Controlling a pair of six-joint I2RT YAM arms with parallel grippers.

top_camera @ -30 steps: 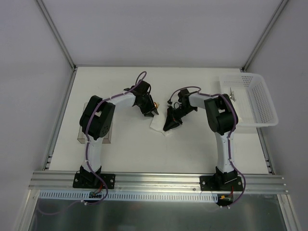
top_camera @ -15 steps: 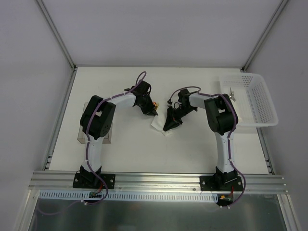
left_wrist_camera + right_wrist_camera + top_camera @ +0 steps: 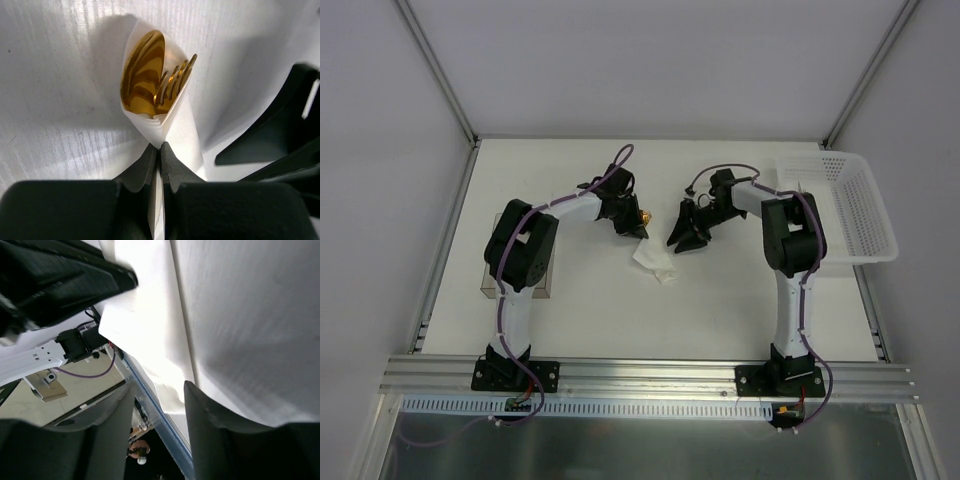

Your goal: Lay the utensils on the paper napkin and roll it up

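The paper napkin (image 3: 175, 130) is rolled into a cone around the gold utensils. The spoon bowl (image 3: 142, 75) and the fork tines (image 3: 177, 72) stick out of its open end. In the top view the napkin (image 3: 654, 263) lies mid-table with a gold tip (image 3: 645, 215) at its far end. My left gripper (image 3: 160, 147) is shut, pinching the napkin's edge; it also shows in the top view (image 3: 633, 228). My right gripper (image 3: 159, 390) is open and empty, just right of the roll (image 3: 681, 236). White napkin sheet (image 3: 145, 315) lies ahead of its fingers.
A white perforated basket (image 3: 865, 215) stands at the right table edge with a small metal piece (image 3: 802, 195) inside. A tan box (image 3: 488, 285) sits at the left, under my left arm. The right gripper's black body (image 3: 280, 140) shows beside the roll.
My right gripper has lifted off the napkin and drawn back, to the right and farther away. My left gripper has just closed on the napkin and has barely moved.
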